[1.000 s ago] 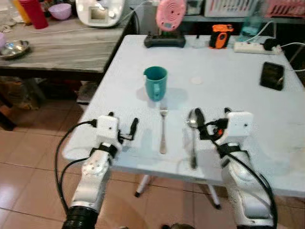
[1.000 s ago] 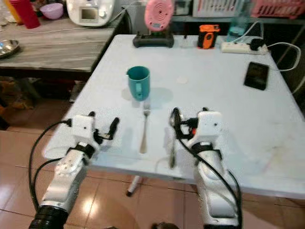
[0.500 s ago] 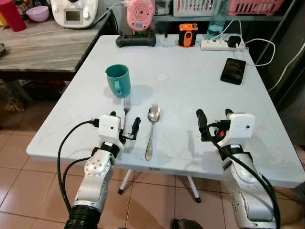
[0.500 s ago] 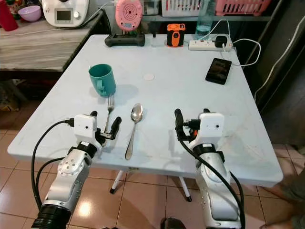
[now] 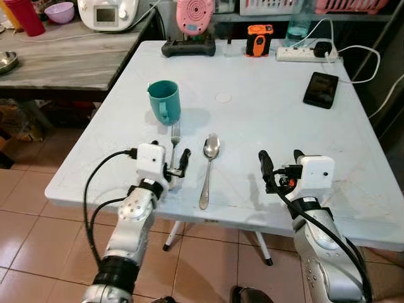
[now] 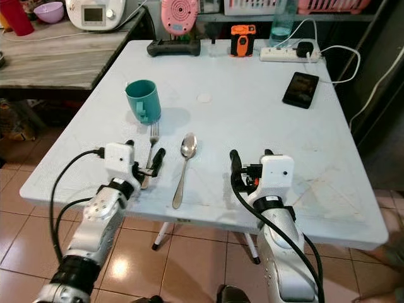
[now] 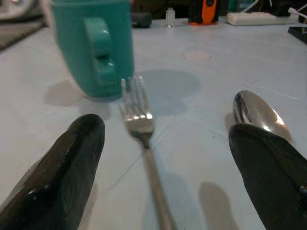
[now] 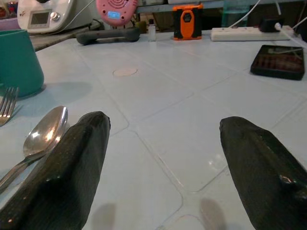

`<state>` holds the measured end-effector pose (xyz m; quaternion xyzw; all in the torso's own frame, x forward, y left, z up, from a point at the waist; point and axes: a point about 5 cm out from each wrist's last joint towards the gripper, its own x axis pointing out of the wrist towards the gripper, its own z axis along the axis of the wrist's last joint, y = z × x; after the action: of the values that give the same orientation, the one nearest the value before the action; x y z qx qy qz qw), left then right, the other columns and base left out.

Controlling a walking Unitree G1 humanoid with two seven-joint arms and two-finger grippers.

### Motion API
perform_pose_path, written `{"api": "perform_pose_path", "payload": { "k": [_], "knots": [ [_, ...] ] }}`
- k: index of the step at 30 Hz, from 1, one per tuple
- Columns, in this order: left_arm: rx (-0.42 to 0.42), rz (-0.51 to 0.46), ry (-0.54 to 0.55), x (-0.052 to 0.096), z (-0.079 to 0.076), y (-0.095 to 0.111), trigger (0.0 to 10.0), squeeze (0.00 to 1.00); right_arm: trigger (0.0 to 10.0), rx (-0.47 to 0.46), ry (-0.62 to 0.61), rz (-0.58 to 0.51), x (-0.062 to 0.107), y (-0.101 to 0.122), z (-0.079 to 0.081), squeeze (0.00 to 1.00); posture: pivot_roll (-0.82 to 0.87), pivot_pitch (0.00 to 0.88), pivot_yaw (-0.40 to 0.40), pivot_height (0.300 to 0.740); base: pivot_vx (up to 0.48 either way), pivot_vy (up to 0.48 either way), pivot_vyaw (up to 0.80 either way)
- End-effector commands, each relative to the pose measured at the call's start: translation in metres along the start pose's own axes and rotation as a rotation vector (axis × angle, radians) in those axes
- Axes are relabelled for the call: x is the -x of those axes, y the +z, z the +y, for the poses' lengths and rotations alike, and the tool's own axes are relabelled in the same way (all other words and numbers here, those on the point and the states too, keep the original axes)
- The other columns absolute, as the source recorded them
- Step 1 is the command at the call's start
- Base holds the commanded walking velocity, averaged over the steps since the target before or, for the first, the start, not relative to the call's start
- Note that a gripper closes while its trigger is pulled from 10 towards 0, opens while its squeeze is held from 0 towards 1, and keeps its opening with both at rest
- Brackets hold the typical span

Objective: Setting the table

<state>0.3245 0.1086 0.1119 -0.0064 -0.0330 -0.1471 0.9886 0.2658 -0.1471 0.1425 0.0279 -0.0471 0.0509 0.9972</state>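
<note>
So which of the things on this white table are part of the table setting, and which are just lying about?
Part of the setting:
- teal mug
- fork
- spoon

Just lying about:
- black phone
- white power strip
- orange device
- pink gadget on its black base

Left gripper straddles the fork handle, open; right gripper open, holding nothing.

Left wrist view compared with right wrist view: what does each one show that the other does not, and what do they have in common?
The left wrist view alone shows the mug's handle and the fork's shaft running between the open left gripper. The right wrist view alone shows the pink device and bare table between the open right gripper. Both share the teal mug, fork, spoon, orange gadget, power strip and phone.
</note>
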Motion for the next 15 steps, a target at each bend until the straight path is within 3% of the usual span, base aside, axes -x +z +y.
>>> {"api": "perform_pose_path", "payload": {
  "k": [1, 2, 3, 6, 7, 8, 15],
  "knots": [
    [-0.014, 0.007, -0.010, -0.001, 0.000, -0.002, 10.0, 0.00, 10.0, -0.017, 0.014, -0.006, 0.001, 0.002, 0.004, 0.00, -0.34, 0.178, 0.099, 0.740, 0.000, 0.000, 0.00],
    [-0.014, 0.010, -0.013, -0.001, -0.001, -0.002, 10.0, 0.00, 4.3, -0.014, 0.013, -0.005, 0.002, 0.002, 0.004, 0.00, -0.34, 0.181, 0.101, 0.740, 0.000, 0.000, 0.00],
    [-0.014, 0.014, -0.019, -0.003, -0.003, -0.004, 10.0, 0.00, 0.0, -0.007, 0.004, -0.004, 0.004, 0.002, 0.003, 0.00, -0.35, 0.184, 0.103, 0.740, 0.000, 0.000, 0.00],
    [-0.013, 0.022, -0.021, -0.004, -0.004, -0.005, 10.0, 0.00, 0.0, -0.005, 0.000, -0.002, 0.005, 0.002, 0.003, 0.00, -0.36, 0.188, 0.104, 0.740, 0.000, 0.000, 0.00],
    [-0.013, 0.028, -0.020, -0.005, -0.005, -0.006, 10.0, 0.00, 4.5, 0.000, -0.003, 0.001, 0.005, 0.002, 0.003, 0.00, -0.36, 0.188, 0.104, 0.740, 0.000, 0.000, 0.00],
    [-0.011, 0.034, -0.017, -0.006, -0.005, -0.007, 9.5, 0.00, 10.0, 0.004, -0.005, 0.006, 0.006, 0.002, 0.003, 0.00, -0.36, 0.189, 0.105, 0.740, 0.000, 0.000, 0.00],
    [-0.001, 0.072, 0.028, -0.013, -0.001, -0.010, 10.0, 0.00, 10.0, 0.015, -0.008, 0.008, 0.008, 0.004, 0.003, 0.00, -0.37, 0.192, 0.102, 0.740, 0.000, 0.000, 0.00]
  ]
}}
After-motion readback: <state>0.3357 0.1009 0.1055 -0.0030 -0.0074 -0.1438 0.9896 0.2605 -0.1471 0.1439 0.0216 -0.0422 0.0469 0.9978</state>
